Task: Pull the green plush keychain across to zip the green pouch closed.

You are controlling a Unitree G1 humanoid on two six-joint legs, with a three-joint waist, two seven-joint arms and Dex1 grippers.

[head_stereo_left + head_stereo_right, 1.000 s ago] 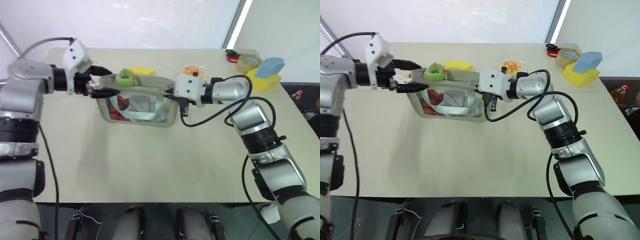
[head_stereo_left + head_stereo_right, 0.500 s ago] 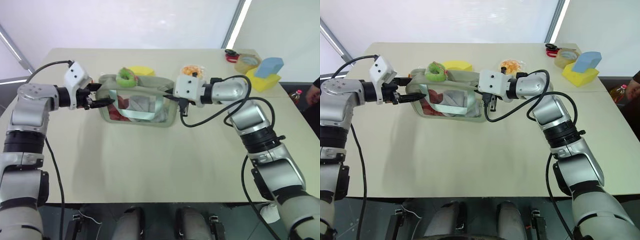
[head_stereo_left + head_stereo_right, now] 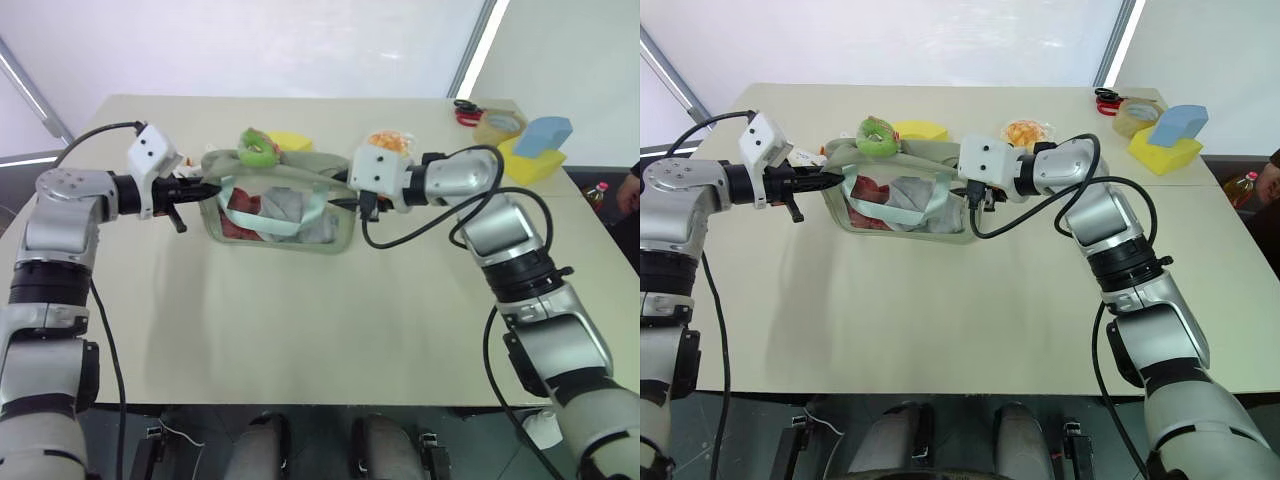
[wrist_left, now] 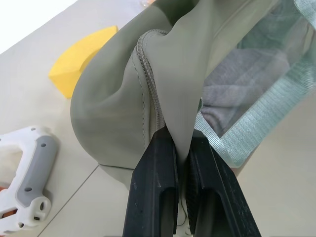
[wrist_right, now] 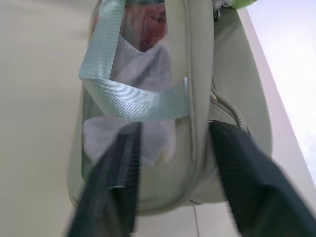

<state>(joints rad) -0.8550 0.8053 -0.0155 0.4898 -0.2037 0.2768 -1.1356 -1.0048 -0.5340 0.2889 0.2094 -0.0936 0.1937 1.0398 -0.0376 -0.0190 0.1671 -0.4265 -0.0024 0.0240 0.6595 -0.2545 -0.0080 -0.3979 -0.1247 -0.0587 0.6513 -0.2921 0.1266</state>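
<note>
My left fingers [image 4: 185, 187] are pinched tight on the pouch's [image 3: 285, 215] left end, on the fabric beside the zipper. The pouch sits mid-table [image 3: 300, 330], its keychain [image 3: 258, 148] on the far top edge, nearer the left. My right fingers [image 5: 173, 177] stand apart around the right end, gripping nothing that I can see. I judge the job now is to keep the left end anchored and taut, then take the keychain with my right and draw it straight along the zipper.

One green pouch [image 3: 285, 212], one green plush keychain [image 3: 257, 148], two yellow sponges [image 3: 289, 141] [image 3: 527, 161], one tape roll [image 3: 498, 124].
</note>
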